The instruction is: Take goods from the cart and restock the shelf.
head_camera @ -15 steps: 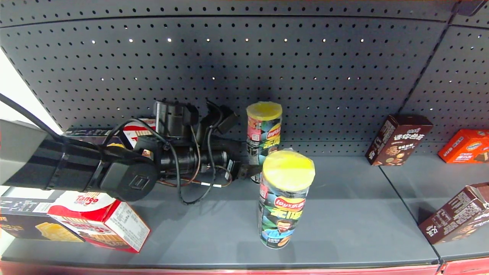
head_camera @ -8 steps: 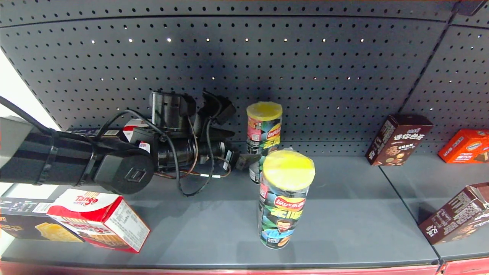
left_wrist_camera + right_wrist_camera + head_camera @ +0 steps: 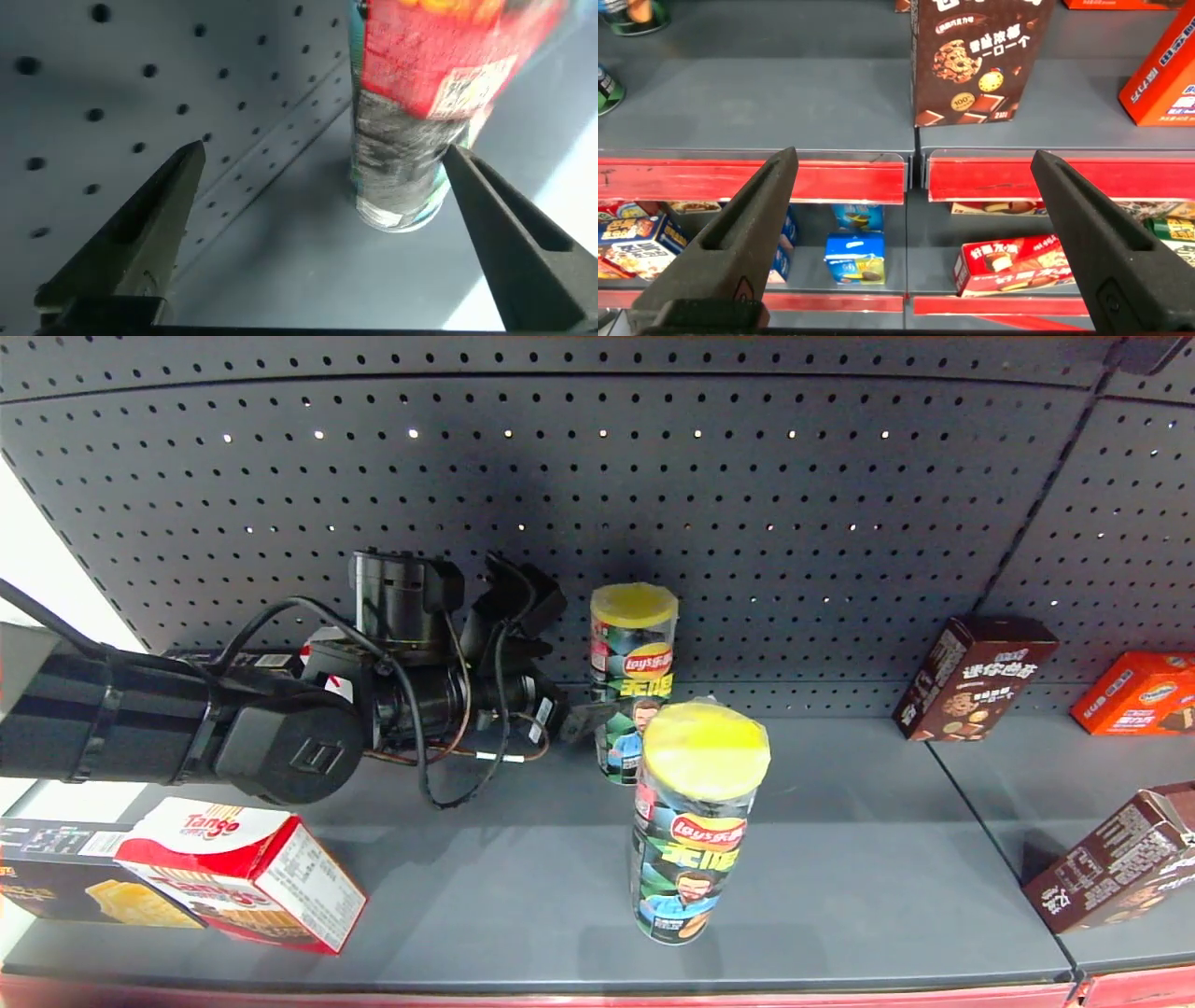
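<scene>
Can (image 3: pixel 633 681) upright at shelf (image 3: pixel 840 859) back, left gripper (image 3: pixel 324 154) just beside, jaws apart.

Rear can (image 3: pixel 633 681) and front can (image 3: pixel 695 821) — yellow-lidded, upright — on grey shelf (image 3: pixel 859 868).

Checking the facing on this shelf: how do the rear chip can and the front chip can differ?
The rear chip can stands by the pegboard back wall; the front chip can stands nearer the front edge of the shelf. The open left pincer is right at the rear chip can, contact unclear; the front chip can stands free. Both are upright, yellow-lidded, with the same label.
</scene>
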Controlling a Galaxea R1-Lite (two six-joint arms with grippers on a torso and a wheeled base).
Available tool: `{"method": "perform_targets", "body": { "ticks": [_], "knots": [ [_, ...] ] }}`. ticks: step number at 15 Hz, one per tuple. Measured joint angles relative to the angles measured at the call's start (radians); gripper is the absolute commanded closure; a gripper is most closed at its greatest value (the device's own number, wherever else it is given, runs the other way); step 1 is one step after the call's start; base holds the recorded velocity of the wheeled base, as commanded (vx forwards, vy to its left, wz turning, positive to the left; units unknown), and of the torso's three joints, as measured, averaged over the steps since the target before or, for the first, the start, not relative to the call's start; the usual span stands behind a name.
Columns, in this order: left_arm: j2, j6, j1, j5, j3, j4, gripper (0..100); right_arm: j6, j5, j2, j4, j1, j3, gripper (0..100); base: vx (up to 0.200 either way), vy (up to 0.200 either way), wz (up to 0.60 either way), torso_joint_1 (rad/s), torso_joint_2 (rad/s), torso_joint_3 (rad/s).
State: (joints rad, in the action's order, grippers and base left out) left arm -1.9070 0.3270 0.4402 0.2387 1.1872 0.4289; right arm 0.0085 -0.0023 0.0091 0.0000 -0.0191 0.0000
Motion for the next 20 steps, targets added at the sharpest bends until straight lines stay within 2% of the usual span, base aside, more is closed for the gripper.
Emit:
{"method": "perform_targets", "body": {
  "ticks": [6, 15, 16, 18, 20],
  "knots": [
    [0.002, 0.004, -0.021, -0.061, 0.000, 0.000, 0, 0.000, 0.000, 0.000, 0.000, 0.000, 0.000, 0, 0.000, 0.000, 0.00, 0.000, 0.00, 0.000],
    [-0.009, 0.010, -0.028, -0.103, 0.006, 0.009, 0, 0.000, 0.000, 0.000, 0.000, 0.000, 0.000, 0, 0.000, 0.000, 0.00, 0.000, 0.00, 0.000],
    [-0.010, 0.027, -0.032, -0.118, 0.004, 0.009, 0, 0.000, 0.000, 0.000, 0.000, 0.001, 0.000, 0, 0.000, 0.000, 0.00, 0.000, 0.00, 0.000],
    [-0.011, 0.087, -0.055, -0.140, -0.003, 0.008, 0, 0.000, 0.000, 0.000, 0.000, 0.001, 0.000, 0, 0.000, 0.000, 0.00, 0.000, 0.00, 0.000],
    [-0.011, 0.098, -0.068, -0.147, -0.005, 0.007, 0, 0.000, 0.000, 0.000, 0.000, 0.001, 0.000, 0, 0.000, 0.000, 0.00, 0.000, 0.00, 0.000]
  ]
}}
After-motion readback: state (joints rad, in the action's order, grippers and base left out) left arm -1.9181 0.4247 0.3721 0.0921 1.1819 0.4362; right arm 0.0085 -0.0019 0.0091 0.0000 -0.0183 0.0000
